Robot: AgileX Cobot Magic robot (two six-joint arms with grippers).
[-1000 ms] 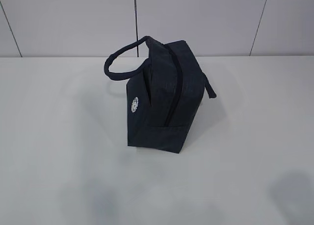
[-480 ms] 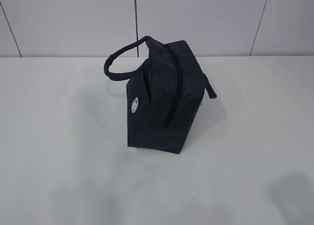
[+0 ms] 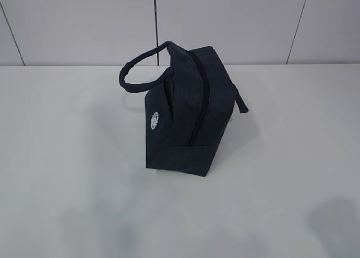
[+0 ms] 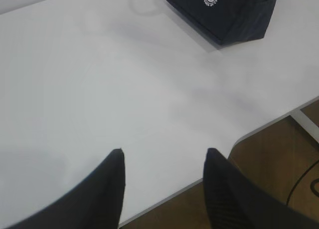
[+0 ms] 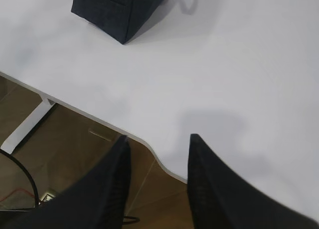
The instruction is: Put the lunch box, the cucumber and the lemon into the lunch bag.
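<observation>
- Left gripper (image 4: 163, 156): fingers parted, empty, above the table (image 4: 99, 89) near its front edge.
- Right gripper (image 5: 158, 141): fingers parted, empty, over the same edge.
- Lunch bag (image 3: 188, 114): well ahead of both, apparently zipped; contents hidden.
- Lunch box, cucumber, lemon: nowhere in view.
- Risk: shut zipper blocking loading; one-handed tugging likely toppling or dragging the soft bag.

The left tool (image 4: 164, 156) has two black fingers (image 4: 107, 189). They are wide at the bottom and get thin toward the tips, like pointy fins. Their sides look dull. The right tool (image 5: 158, 141) looks the same, with two dark fingers (image 5: 209, 184) and pointy tips.
</observation>
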